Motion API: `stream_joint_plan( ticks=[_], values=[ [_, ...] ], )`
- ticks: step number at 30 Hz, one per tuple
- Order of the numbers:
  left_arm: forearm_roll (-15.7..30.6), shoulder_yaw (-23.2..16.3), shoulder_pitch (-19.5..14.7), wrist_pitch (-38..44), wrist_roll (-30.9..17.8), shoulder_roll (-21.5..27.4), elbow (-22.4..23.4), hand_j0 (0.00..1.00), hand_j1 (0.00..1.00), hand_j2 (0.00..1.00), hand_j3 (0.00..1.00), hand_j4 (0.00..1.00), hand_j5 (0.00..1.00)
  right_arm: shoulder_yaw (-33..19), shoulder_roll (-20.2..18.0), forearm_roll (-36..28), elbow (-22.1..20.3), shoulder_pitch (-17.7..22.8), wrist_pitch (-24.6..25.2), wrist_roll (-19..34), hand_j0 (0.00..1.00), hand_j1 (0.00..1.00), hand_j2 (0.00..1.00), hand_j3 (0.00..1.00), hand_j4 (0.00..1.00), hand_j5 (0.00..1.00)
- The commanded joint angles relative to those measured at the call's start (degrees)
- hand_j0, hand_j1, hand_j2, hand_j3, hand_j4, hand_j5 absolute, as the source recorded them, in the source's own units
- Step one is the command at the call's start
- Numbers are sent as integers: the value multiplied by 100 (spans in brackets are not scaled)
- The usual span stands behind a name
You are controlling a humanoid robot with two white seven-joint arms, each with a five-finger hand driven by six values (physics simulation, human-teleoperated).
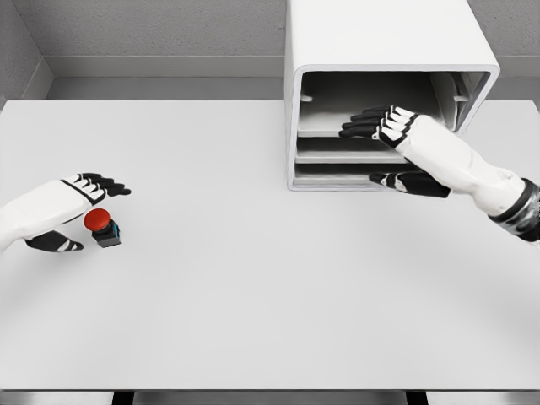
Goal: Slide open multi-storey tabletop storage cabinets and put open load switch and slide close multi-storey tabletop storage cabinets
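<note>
The switch (103, 226), red-capped on a dark base, sits on the table (253, 287) far left of the cabinet (380, 76), between the left hand's (72, 211) fingers (105, 186) above it and the thumb below; the fingers are loosely spread and whether they touch it cannot be told. The right hand (396, 148) reaches into the cabinet's open front, its fingers extended flat over an inner shelf, thumb down at the lowest level, holding nothing, the forearm slanting in from the right.
</note>
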Motion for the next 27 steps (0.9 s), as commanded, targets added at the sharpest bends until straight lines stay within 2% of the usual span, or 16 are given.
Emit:
stream_joint_plan(
  ticks=[1, 5, 10, 12, 14, 21, 23, 27],
  values=[
    [21, -93, 0, 16, 3, -6, 42, 98, 98, 98, 98, 98, 98, 77, 98, -47, 205, -9, 1, -3, 85, 85, 85, 85, 85, 85],
    [12, -146, -18, 16, 3, -58, 33, 94, 94, 94, 94, 94, 94, 112, 371, -38, 636, -202, 1, -3, 85, 85, 85, 85, 85, 85],
    [-5, -146, -18, 16, 3, -58, 68, 91, 91, 91, 91, 91, 91, 525, 476, -56, 1251, -589, 1, -12, 85, 85, 85, 85, 85, 85],
    [-5, -154, -18, 16, 3, -50, 68, 83, 83, 83, 83, 83, 83, 753, 590, -64, 1515, -791, 1, -21, 85, 85, 85, 85, 85, 85],
    [-5, -154, -18, 16, 3, -50, 68, 74, 74, 74, 74, 74, 74, 815, 669, -64, 1568, -826, 1, -12, 85, 85, 85, 85, 85, 85],
    [-14, -137, -70, 16, 3, -15, 200, 72, 72, 72, 72, 72, 72, 841, 784, -56, 1691, -844, 1, -3, 85, 85, 85, 85, 85, 85],
    [-14, -137, -70, 16, 3, -6, 191, 66, 66, 66, 66, 66, 66, 850, 792, -47, 1735, -861, 1, -3, 85, 85, 85, 85, 85, 85],
    [-14, -137, -70, 16, 3, -14, 191, 60, 60, 60, 60, 60, 60, 894, 924, -29, 1875, -940, 1, 6, 85, 85, 85, 85, 85, 85]
  ],
)
